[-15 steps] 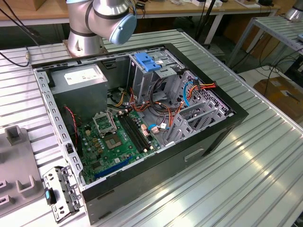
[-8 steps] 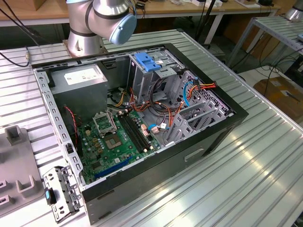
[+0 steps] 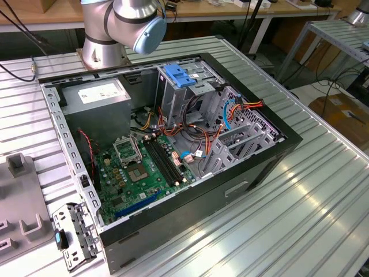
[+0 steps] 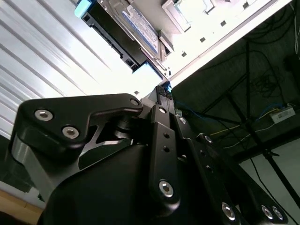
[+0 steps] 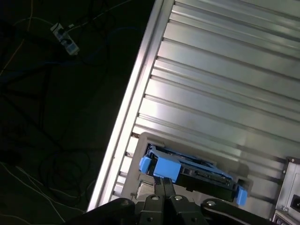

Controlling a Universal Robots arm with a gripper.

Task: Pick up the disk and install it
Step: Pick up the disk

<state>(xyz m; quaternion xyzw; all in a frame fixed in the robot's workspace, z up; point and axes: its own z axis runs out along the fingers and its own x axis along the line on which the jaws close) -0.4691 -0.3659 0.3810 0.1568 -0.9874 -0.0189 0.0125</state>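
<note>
Ribbed aluminium table [image 3: 300, 190] is carrying an open computer case [image 3: 288, 138] in the exterior view, with a green motherboard [image 3: 144, 167] lying on its floor, a grey metal box [image 3: 95, 95] sitting in the corner nearest the arm's base [image 3: 104, 46], and a light-blue latch plate [image 3: 179, 75] standing on top of the drive cage. In both wrist views the disk [image 5: 201, 171] [image 4: 136, 23] is resting in a pale grey holder [image 5: 143, 140] on the same ribbed surface, close to the table's edge, beyond which dark floor and loose cables [image 5: 47, 117] are showing. The gripper [image 5: 164, 182] [image 4: 164, 89] is hanging above the disk's blue bracket, its fingers [image 5: 158, 192] lying close together; I cannot tell whether they are nipping any of the blue plastic.
</note>
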